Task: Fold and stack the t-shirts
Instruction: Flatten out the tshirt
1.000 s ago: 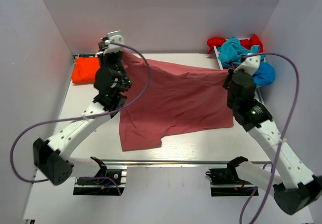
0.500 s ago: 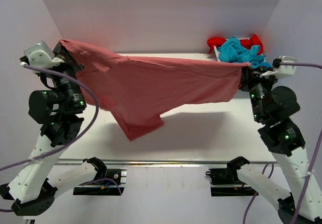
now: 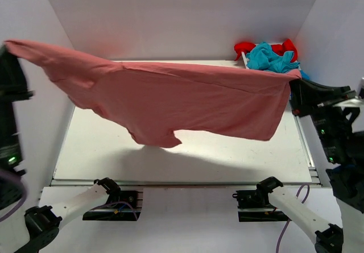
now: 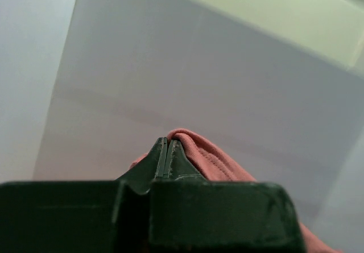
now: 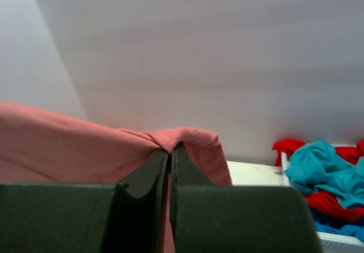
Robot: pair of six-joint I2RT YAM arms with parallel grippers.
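The left claw is pinched tight on a thin fold of the pink-red shirt, with only a small lip of cloth showing past its tips. The right claw is clamped just as tight on the opposite corner, the hem bunched over its tips.

Both bites look shallow to me. The likeliest trouble is cloth slipping out of one claw if the arms pull further apart or drop fast. The shirt would then swing from the other claw and land crumpled.

Between the claws the shirt hangs in the air, taut along its top edge and sagging below. A flap, probably a sleeve, dangles lowest, nearer the left claw. That uneven drape could tuck under itself when it is laid on the table beneath.

Just behind the right claw lies a pile of other shirts, red, teal and blue, and a backward swing could snag it.

Both arms are raised high and spread wide, the left by the left wall and the right by the right wall. Their wrists are reared well above the table.
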